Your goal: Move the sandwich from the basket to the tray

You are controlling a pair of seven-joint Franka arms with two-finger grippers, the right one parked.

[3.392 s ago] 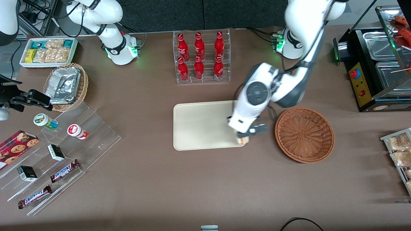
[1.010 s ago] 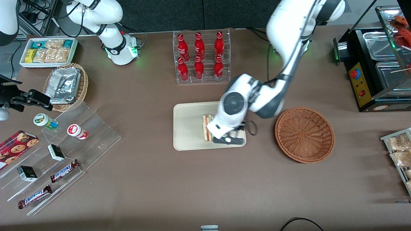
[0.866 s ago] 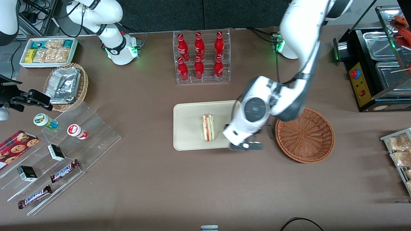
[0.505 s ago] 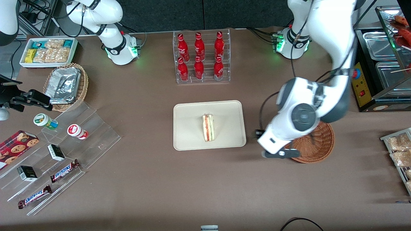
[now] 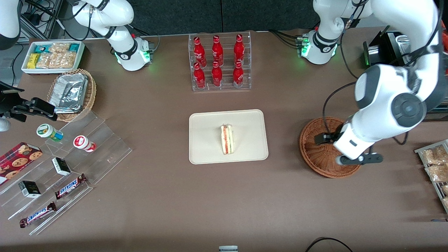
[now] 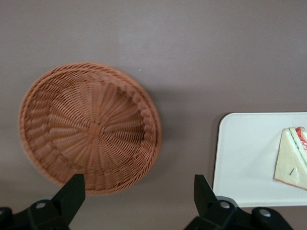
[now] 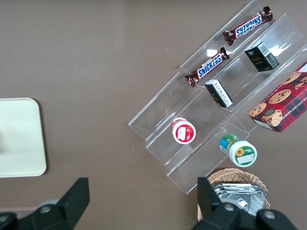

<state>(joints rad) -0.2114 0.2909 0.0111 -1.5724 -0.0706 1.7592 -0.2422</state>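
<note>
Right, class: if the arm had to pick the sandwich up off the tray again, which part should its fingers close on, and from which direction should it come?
Come straight down from above. The sandwich lies on the tray, so pinch across its two flat bread faces, mid-wedge, not the thin tip. The gripper is open, above the basket.

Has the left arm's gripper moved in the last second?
Yes. The gripper left the cream-beige rectangular tray and now hangs open above the reddish-brown wicker basket.

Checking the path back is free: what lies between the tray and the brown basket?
Only bare table between the tray and basket, in front and left wrist views. The open gripper hangs above the basket; the sandwich lies on the tray.
</note>
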